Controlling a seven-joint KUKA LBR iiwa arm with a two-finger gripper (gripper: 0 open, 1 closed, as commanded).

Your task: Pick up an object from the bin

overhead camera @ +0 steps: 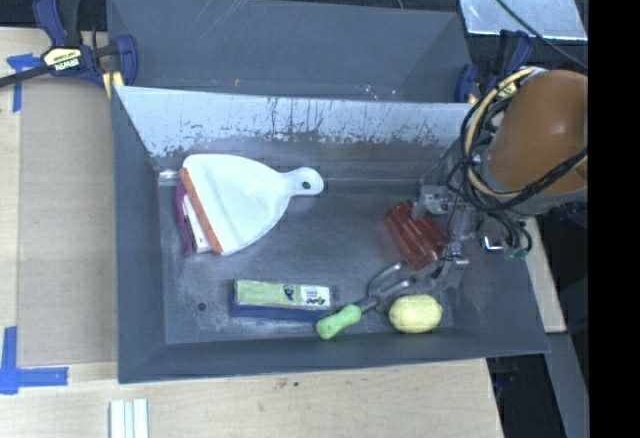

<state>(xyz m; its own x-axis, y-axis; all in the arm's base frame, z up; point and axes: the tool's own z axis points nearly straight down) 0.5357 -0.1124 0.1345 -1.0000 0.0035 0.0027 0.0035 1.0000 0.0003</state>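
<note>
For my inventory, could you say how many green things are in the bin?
2: a flat green packet by the front wall and a green tool handle beside the lemon; the dustpan may hide more.

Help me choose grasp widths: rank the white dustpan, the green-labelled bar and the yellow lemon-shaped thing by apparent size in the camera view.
Largest to smallest:
1. white dustpan
2. green-labelled bar
3. yellow lemon-shaped thing
All lie on the bin floor, so nearness hardly skews this.
</note>
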